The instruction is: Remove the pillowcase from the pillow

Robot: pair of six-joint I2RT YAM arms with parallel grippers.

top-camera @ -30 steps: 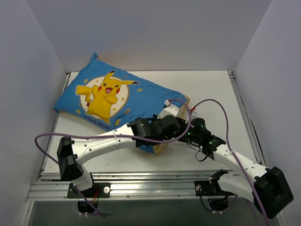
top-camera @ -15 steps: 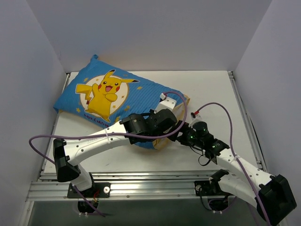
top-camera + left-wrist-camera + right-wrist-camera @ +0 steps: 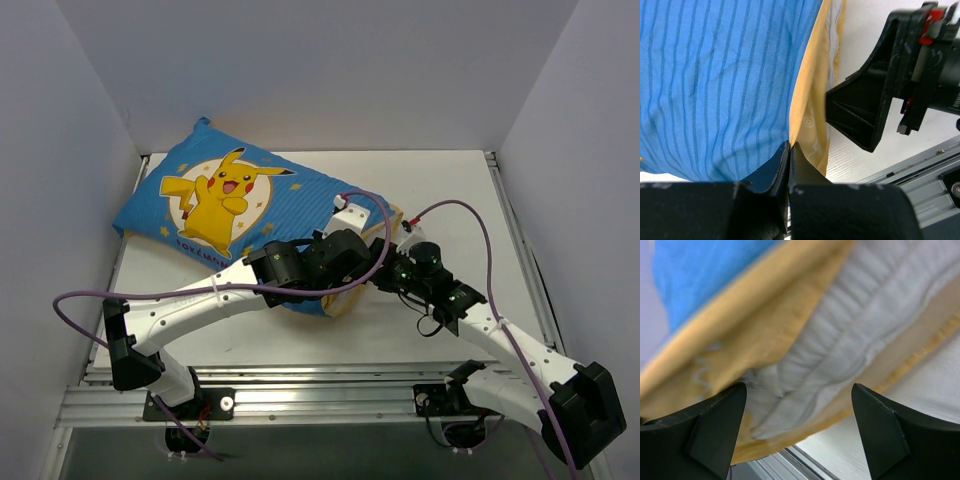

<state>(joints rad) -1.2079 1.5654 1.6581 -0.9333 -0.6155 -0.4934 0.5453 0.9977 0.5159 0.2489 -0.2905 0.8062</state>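
Right gripper (image 3: 799,390) has come nearer the open end.
Left gripper (image 3: 789,150) pinches the yellow hem of the striped blue fabric pillowcase (image 3: 715,75); right jaws gape wide, facing the puckered white pillow (image 3: 840,335).

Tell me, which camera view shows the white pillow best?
The right wrist view: the white pillow fills the pillowcase opening, close up. The left wrist view shows only a pale sliver; the top view, nothing clear.
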